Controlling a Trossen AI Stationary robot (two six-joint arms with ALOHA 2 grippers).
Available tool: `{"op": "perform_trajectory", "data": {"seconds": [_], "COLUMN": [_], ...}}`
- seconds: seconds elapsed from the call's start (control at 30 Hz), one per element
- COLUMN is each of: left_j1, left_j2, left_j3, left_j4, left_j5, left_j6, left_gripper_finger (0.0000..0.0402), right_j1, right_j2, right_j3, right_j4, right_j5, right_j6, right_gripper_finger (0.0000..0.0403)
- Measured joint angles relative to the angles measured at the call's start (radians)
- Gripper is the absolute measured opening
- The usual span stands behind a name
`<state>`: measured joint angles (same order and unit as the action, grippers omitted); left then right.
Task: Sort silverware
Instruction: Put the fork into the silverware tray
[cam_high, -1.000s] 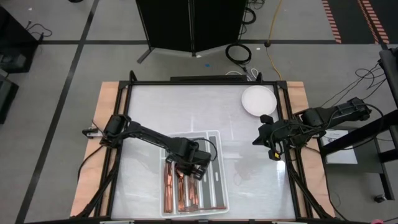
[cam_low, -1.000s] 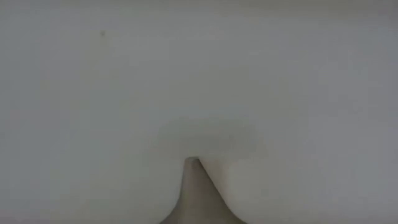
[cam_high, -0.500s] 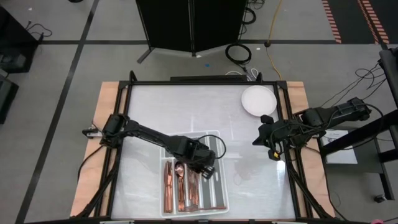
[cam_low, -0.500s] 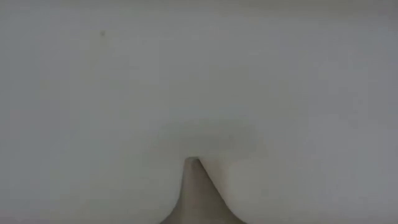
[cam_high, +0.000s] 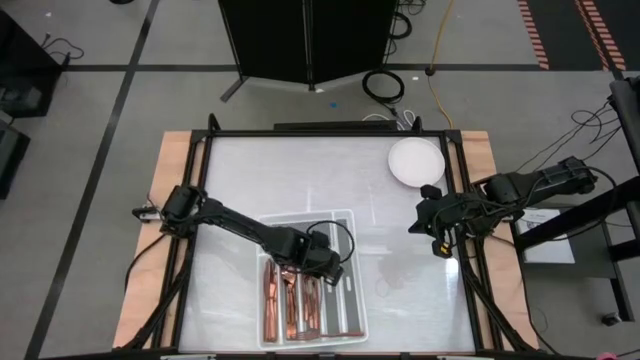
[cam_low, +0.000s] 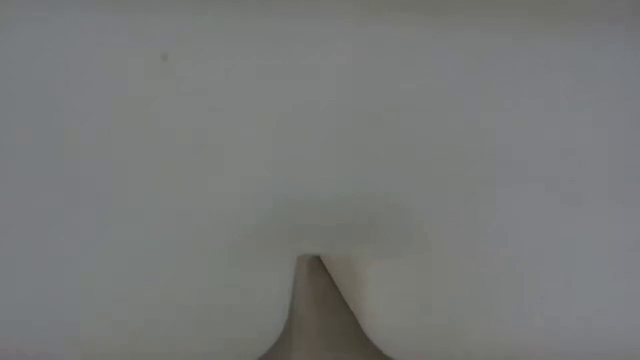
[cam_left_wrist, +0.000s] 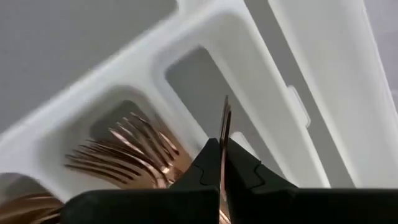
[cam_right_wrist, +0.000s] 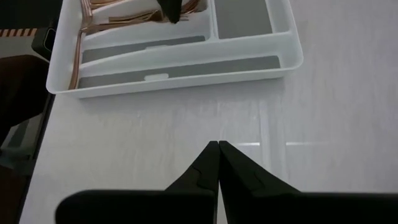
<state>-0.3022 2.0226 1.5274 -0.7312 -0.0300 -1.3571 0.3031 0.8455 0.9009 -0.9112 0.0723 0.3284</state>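
Now left tool (cam_left_wrist: 222, 163) pinches silverware (cam_left_wrist: 225, 124).

Low view: pale grey-white blank surface (cam_low: 320, 120) fills nearly the whole picture, featureless (what it is cannot be told). One small dark speck (cam_low: 165, 57) upper left. One darker brownish wedge (cam_low: 318, 315) rising from bottom centre, narrowing upward.

The high view looks straight down from far above, table (cam_high: 330, 190) at centre frame, floor around it. The low view sits so close to a pale surface that only blank grey fills its frame. The 2 wrist views look forward past their own fingers: the left very near the white tray (cam_left_wrist: 261, 37), the right farther off, with the same tray (cam_right_wrist: 186, 59) across the frame's top.
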Motion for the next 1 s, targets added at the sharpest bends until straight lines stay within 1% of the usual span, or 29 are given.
{"op": "perform_trajectory", "data": {"seconds": [0.07,0.17,0.2,0.3,0.43,0.63,0.73,0.9,1.0], "left_j1": [-0.003,-0.017,-0.024,-0.035,-0.041,-0.043,-0.045,-0.046,-0.045], "left_j2": [-0.015,-0.057,-0.066,-0.08,-0.055,-0.054,-0.054,-0.054,-0.054], "left_j3": [0.0,-0.007,-0.008,-0.003,-0.004,-0.004,-0.004,-0.004,-0.004], "left_j4": [-0.032,-0.143,-0.15,-0.156,-0.111,-0.105,-0.098,-0.097,-0.106], "left_j5": [-0.026,-0.07,-0.082,-0.115,-0.116,-0.123,-0.13,-0.127,-0.094], "left_j6": [-0.006,-0.02,-0.023,-0.048,-0.05,-0.075,-0.078,-0.079,-0.076], "left_gripper_finger": [0.0001,0.0,0.0,0.0,0.0,0.0004,0.0024,0.0071,0.0097], "right_j1": [0.0,0.0,0.0,0.0,0.0,0.0,0.0,0.0,0.0], "right_j2": [0.0,0.0,0.0,0.0,0.0,0.0,0.0,0.0,0.0], "right_j3": [0.0,0.0,0.0,0.0,0.0,0.0,0.0,0.0,0.0], "right_j4": [0.0,0.0,0.0,0.001,0.01,0.016,0.016,0.017,0.017], "right_j5": [0.0,0.0,0.0,0.0,0.0,0.001,0.001,0.001,0.001], "right_j6": [-0.004,-0.004,-0.004,-0.017,-0.025,-0.01,-0.002,-0.002,-0.001], "right_gripper_finger": [0.0,0.0,0.0,0.0,0.0,0.0,0.0,0.0,0.0]}}
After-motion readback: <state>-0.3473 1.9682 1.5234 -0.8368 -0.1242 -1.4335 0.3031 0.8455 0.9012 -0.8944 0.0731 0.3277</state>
